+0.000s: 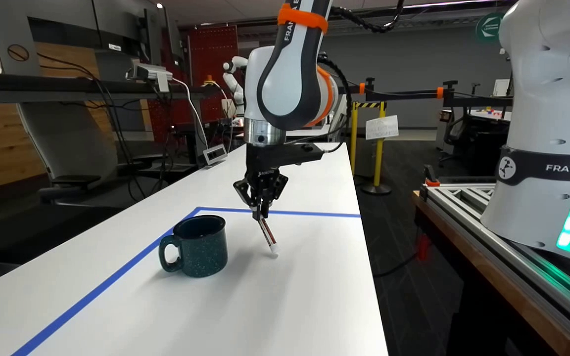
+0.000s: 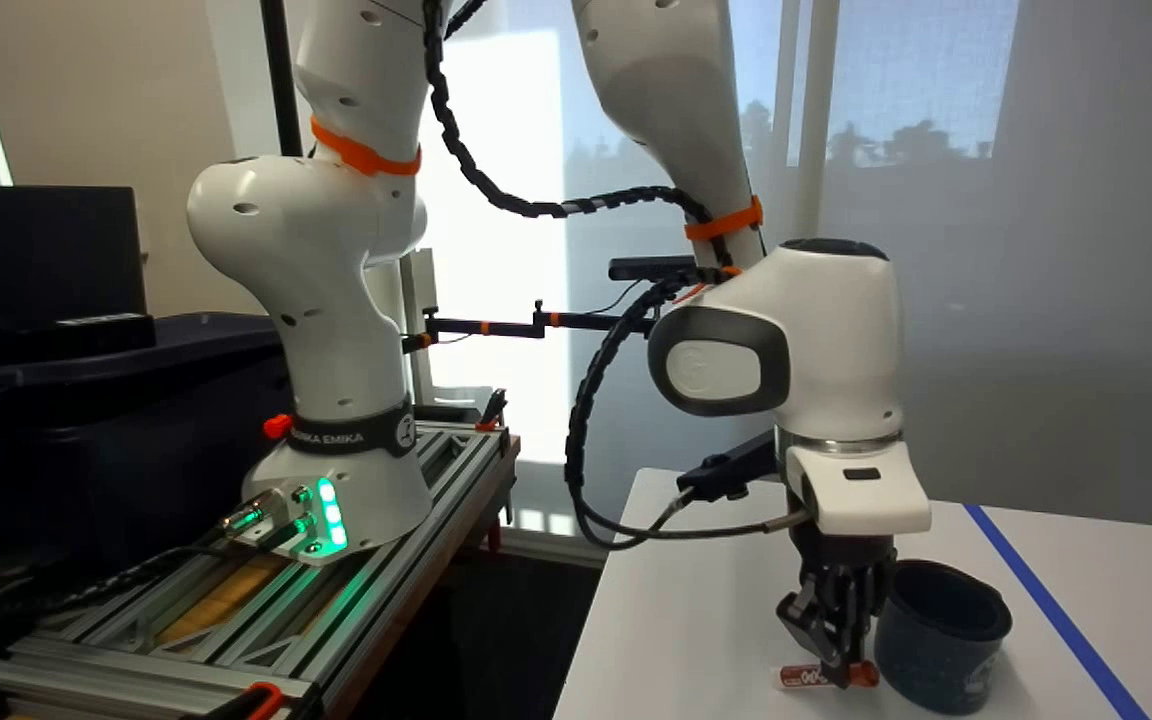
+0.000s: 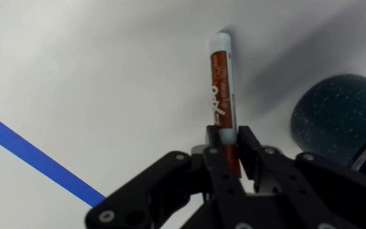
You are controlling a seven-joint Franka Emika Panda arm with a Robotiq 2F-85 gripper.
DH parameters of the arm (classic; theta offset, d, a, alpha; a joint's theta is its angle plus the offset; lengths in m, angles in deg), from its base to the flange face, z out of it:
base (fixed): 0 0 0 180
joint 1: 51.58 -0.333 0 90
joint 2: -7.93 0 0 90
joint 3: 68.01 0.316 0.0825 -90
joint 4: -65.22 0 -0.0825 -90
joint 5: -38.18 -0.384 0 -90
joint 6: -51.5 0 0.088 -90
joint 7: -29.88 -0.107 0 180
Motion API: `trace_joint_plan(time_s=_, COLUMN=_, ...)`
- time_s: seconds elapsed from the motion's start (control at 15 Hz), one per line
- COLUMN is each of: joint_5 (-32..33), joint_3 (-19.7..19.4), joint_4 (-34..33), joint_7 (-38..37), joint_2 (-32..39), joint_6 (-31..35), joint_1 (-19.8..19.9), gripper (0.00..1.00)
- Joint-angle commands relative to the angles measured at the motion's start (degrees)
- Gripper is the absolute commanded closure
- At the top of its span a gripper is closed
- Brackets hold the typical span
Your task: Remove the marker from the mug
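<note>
The marker (image 1: 268,236) is a slim pen with a red label, a white end and a reddish cap. It also shows in an exterior view (image 2: 802,677) and in the wrist view (image 3: 222,89). My gripper (image 3: 227,135) is shut on it near the cap end; the gripper also shows in both exterior views (image 1: 260,213) (image 2: 844,672). The marker is outside the mug and tilted, its white end low over the table; I cannot tell if it touches. The dark teal mug (image 1: 202,252) stands upright close beside it, also in view (image 2: 936,645) (image 3: 338,117). The mug's inside is mostly hidden.
The white table (image 1: 314,301) carries a blue tape line (image 1: 102,287) running past the mug. The table's edge lies between the arm's base (image 1: 552,207) and the mug. A small grey device (image 1: 215,155) sits at the table's far edge.
</note>
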Motion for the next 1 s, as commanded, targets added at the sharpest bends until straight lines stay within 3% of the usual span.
trace_joint_plan(time_s=0.0, joint_5=-2.92, joint_3=0.61, joint_4=-3.25, joint_7=1.79, joint_2=4.93, joint_6=2.9, joint_1=-0.46, gripper=0.95)
trace_joint_plan(time_s=0.53, joint_5=-0.93, joint_3=-2.43, joint_4=-5.81, joint_7=5.63, joint_2=10.19, joint_6=9.08, joint_1=-4.29, gripper=0.95)
trace_joint_plan(time_s=0.6, joint_5=-0.32, joint_3=-3.28, joint_4=-5.34, joint_7=6.97, joint_2=10.22, joint_6=10.13, joint_1=-5.36, gripper=0.55)
trace_joint_plan(time_s=0.73, joint_5=0.55, joint_3=-4.52, joint_4=-4.35, joint_7=9.84, joint_2=9.41, joint_6=11.49, joint_1=-7.08, gripper=0.49)
trace_joint_plan(time_s=0.93, joint_5=0.39, joint_3=-5.63, joint_4=-2.53, joint_7=12.64, joint_2=6.08, joint_6=11.62, joint_1=-9.24, gripper=0.25)
